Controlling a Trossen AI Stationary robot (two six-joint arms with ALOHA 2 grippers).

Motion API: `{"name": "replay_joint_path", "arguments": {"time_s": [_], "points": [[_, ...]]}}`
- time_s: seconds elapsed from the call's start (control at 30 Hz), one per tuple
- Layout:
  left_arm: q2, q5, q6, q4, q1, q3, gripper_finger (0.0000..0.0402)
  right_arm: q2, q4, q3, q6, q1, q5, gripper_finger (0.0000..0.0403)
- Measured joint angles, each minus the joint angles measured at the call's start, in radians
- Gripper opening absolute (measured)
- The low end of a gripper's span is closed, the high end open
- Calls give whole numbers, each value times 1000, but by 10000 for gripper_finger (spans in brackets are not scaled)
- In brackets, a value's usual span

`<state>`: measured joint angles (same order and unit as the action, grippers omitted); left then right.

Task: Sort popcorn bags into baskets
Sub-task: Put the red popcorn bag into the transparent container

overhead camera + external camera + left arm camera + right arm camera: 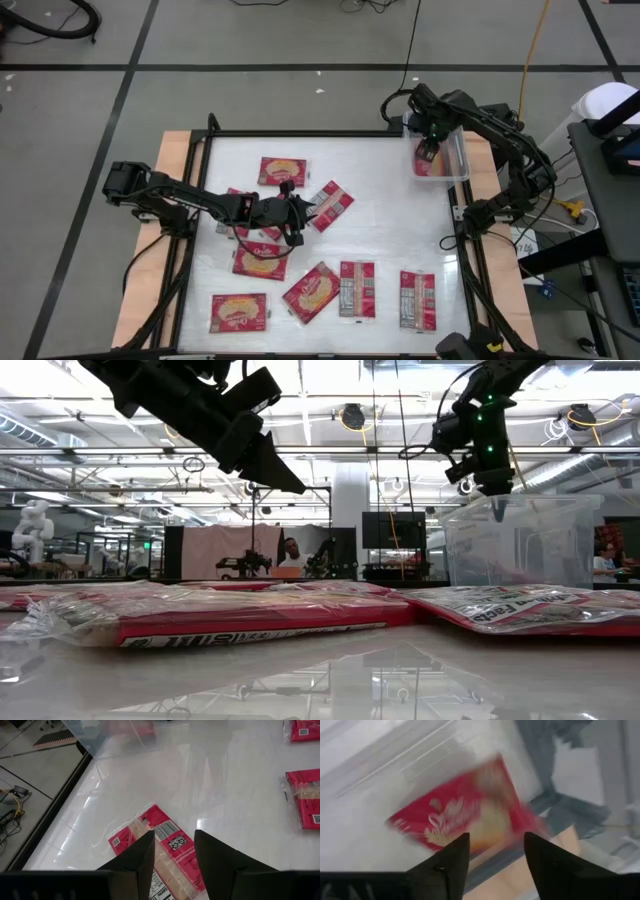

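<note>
Several red popcorn bags lie flat on the white table, among them one [282, 170] near the far edge and a row [357, 288] along the near edge. My left gripper [300, 212] hovers open in mid-table, raised above the bags [295, 488]. Its fingers stand over the end of a bag [165, 845] that lies barcode side up. My right gripper [430, 150] hangs open over the clear basket [465, 165] at the table's far right corner. A red bag [465, 820] shows blurred inside the basket below its fingers [495, 837], popcorn picture up.
More bags [260, 262] lie under and beside my left arm, and two barcode-up bags [417, 298] lie near the near right edge. A black frame [300, 133] borders the table. A bare white stretch [390, 210] lies between the bags and the basket [520, 540].
</note>
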<state>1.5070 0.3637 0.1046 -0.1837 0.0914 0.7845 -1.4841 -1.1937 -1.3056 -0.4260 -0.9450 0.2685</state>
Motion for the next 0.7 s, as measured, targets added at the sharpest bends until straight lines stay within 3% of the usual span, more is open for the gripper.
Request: {"name": "replay_joint_path", "arguments": {"time_s": [0.23,0.47,0.57,0.7], "points": [[0,0,-10,0,0,0,143,154,167,0,50,122,41,191],[0,0,-76,0,-8,0,143,338,238,11,243,368,-16,176],[0,1,-117,7,-14,0,143,389,284,77,345,499,-32,174],[0,2,-167,65,-11,0,143,450,487,239,457,670,-29,174]]}}
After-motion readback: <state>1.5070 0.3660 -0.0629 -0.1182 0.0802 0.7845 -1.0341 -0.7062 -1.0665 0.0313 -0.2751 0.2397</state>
